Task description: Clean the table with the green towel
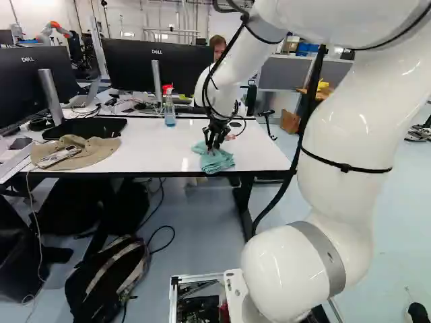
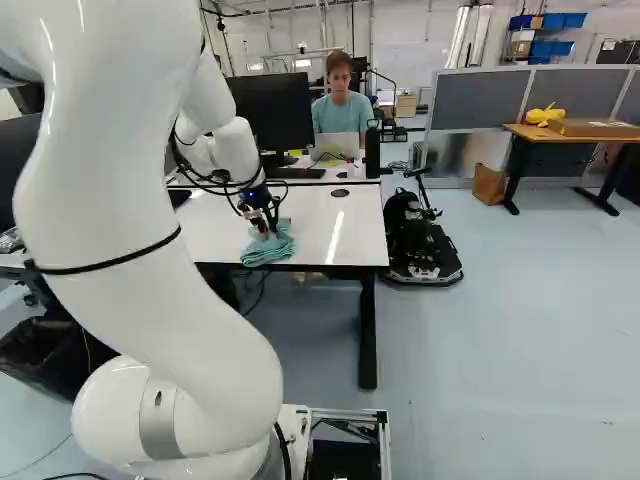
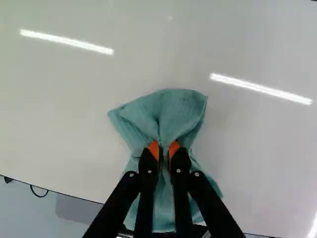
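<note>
My gripper (image 1: 215, 136) reaches down over the front part of the white table (image 1: 262, 149), near its right end in the left base view. The green towel (image 1: 214, 160) lies bunched on the tabletop beneath it. In the wrist view the gripper (image 3: 164, 151) is shut on the green towel (image 3: 171, 109), with a pinched fold between its orange pads. The cloth fans out ahead of the fingers and also spreads under them toward the table's edge.
Left of the towel in the left base view are a spray bottle (image 1: 169, 108), a tan hat (image 1: 84, 151) with a phone, and a black tray (image 1: 85, 128). Monitors (image 1: 138, 64) stand behind. A backpack (image 1: 108, 279) lies on the floor. Another robot (image 1: 52, 30) stands far back.
</note>
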Controlling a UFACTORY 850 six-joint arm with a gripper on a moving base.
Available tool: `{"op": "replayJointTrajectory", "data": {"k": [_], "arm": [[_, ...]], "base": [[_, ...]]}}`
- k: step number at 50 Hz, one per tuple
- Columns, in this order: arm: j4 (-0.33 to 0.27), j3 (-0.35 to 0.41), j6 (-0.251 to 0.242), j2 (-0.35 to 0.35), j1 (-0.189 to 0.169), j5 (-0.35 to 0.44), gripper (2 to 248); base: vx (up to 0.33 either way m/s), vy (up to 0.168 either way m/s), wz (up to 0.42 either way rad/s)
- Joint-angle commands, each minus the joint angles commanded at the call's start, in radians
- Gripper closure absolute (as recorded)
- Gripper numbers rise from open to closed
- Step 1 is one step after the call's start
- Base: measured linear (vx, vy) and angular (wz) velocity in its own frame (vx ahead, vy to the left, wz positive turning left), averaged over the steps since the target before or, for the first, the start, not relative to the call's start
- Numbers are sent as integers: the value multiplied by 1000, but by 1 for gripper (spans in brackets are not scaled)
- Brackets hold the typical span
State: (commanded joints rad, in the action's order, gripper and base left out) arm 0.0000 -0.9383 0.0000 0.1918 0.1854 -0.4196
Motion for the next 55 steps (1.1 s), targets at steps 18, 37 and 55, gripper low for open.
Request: {"op": "replayJointTrajectory", "data": {"k": [18, 37, 55], "arm": [[0, -67, 0, 56, 49, 0, 208], [0, -80, 0, 67, 116, 0, 208], [0, -29, 0, 24, 169, 0, 208]], "base": [[0, 0, 0], [0, 0, 0], [0, 0, 0]]}}
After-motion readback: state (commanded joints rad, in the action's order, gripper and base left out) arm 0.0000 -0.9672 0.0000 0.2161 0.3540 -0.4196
